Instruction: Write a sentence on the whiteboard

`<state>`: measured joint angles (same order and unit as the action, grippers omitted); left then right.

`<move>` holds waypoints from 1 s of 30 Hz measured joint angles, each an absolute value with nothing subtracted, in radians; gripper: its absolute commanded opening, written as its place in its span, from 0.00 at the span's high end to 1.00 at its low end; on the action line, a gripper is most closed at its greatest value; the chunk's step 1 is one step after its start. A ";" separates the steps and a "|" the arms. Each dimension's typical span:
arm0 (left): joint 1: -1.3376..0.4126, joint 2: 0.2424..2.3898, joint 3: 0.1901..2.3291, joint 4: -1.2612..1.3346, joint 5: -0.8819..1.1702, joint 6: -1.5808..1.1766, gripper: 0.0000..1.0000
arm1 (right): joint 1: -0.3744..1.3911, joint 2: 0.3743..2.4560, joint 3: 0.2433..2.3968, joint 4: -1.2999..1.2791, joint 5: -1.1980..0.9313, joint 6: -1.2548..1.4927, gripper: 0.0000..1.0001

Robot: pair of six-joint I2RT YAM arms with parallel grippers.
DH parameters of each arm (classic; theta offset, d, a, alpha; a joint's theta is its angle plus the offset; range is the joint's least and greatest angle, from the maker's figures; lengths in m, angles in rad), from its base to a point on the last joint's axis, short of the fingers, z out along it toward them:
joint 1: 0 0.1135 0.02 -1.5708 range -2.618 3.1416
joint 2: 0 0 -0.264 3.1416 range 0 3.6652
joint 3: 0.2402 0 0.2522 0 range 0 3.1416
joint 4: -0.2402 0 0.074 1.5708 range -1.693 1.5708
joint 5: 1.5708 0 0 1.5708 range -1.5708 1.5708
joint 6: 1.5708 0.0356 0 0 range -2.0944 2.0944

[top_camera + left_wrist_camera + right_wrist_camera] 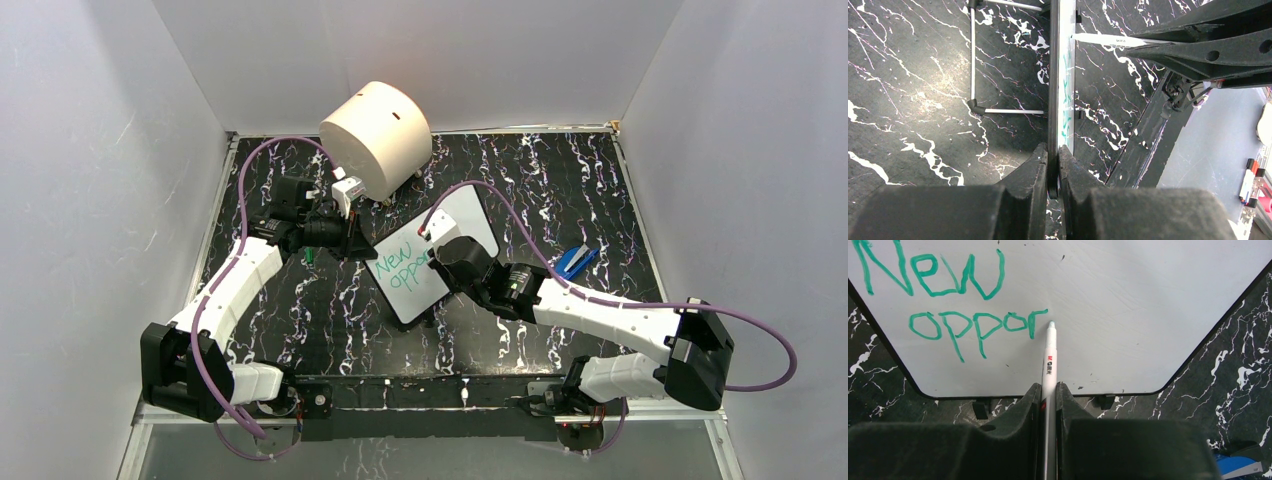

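Note:
The whiteboard [432,262] stands tilted on the black marbled table; it fills the right wrist view [1128,300] and shows edge-on in the left wrist view [1060,80]. The green sentence [953,300] reads "New oppor" in two lines, also seen from the top [405,268]. My left gripper [1053,160] is shut on the board's edge, at the board's left in the top view [352,243]. My right gripper [1048,397] is shut on a white marker [1049,360], its green tip just right of the last "r". From the top, the right gripper [448,258] is over the board.
A big cream cylinder [377,125] lies at the back, just behind the left gripper. A blue object [577,261] lies right of the board, also in the right wrist view [1238,465]. The board's wire stand [998,111] shows behind it. White walls enclose the table.

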<state>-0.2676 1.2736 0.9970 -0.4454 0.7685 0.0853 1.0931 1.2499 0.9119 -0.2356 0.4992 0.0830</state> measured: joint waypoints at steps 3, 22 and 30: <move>-0.268 1.274 0.997 -0.445 0.769 0.085 1.00 | 1.093 1.250 0.912 -0.235 0.491 0.083 1.00; -0.268 1.274 0.997 -0.445 0.770 0.085 1.00 | 1.079 1.255 0.911 -0.220 0.487 0.082 1.00; -0.268 1.274 0.997 -0.445 0.768 0.085 1.00 | 1.071 1.256 0.906 -0.212 0.485 0.082 1.00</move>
